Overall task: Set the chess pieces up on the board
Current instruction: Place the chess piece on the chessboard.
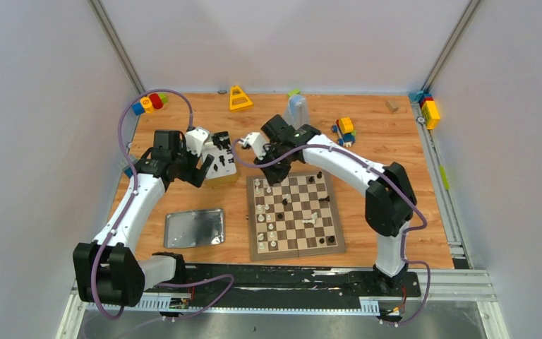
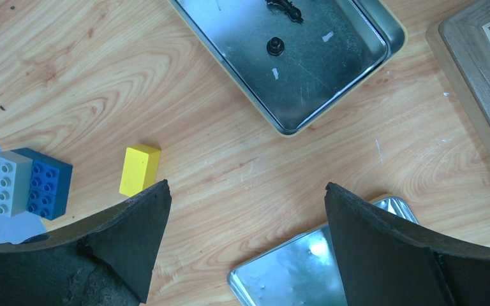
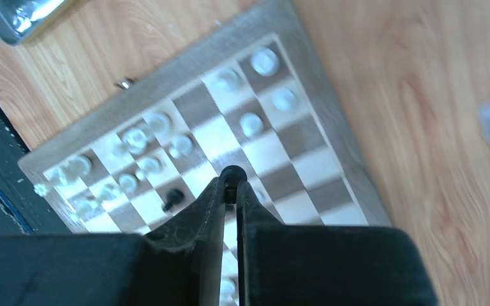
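Observation:
The board [image 1: 291, 252] lies at the table's centre. Cream chess pieces [image 1: 261, 212] stand along its left side, with a few black ones [image 1: 311, 179] scattered on it. My right gripper [image 1: 269, 175] hangs over the board's far left corner, shut on a small black chess piece [image 3: 232, 174] pinched at its fingertips above the squares [image 3: 306, 137]. My left gripper [image 2: 245, 188] stands wide open with nothing between its fingers, over bare wood beside the silver tin [image 2: 357, 60], in which black pieces [image 2: 275, 45] lie.
The tin's lid [image 1: 195, 227] lies left of the board. A yellow block [image 2: 140, 169] and a blue-grey block [image 2: 29, 183] sit near my left gripper. A yellow triangle [image 1: 240, 97], a clear blue object [image 1: 296, 109] and toy blocks [image 1: 344, 129] stand along the back.

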{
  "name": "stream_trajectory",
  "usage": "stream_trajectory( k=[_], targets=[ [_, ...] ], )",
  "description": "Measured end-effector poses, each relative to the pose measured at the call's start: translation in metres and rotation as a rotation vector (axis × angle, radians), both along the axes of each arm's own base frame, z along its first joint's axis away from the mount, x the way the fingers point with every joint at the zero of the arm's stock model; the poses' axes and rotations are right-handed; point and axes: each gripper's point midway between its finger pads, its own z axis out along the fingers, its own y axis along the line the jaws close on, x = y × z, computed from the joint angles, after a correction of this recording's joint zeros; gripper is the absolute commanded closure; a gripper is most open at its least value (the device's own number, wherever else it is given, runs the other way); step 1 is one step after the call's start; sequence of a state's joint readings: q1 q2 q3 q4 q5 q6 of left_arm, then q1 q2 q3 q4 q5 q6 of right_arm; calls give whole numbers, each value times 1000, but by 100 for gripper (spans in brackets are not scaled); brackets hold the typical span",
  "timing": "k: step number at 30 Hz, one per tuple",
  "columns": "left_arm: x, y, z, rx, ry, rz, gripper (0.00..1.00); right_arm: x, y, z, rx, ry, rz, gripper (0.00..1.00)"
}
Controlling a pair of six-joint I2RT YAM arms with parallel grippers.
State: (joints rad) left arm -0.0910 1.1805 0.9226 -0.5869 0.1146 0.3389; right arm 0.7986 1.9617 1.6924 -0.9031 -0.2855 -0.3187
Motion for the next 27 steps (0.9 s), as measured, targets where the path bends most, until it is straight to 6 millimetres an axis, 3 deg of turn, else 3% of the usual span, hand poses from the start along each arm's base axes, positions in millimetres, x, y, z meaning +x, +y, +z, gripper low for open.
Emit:
stream_trajectory(
  k=[3, 6, 10, 14, 27],
  targets=[
    [0, -1, 0, -2, 1, -2, 2, 13, -33, 19, 21, -28, -75, 99],
    [0, -1, 0, -5, 1, -5, 2, 20, -66, 21, 13, -24, -148, 98],
    [0, -2, 0, -8, 1, -7, 2, 24, -114, 1, -36, 21, -249, 98],
    [0, -3, 0, -11, 1, -9, 2, 21, -141, -21, -87, 67, -306, 98],
    [0, -3, 0, -12, 2, -10, 2, 33, -144, -39, -94, 40, -323, 97]
  ],
)
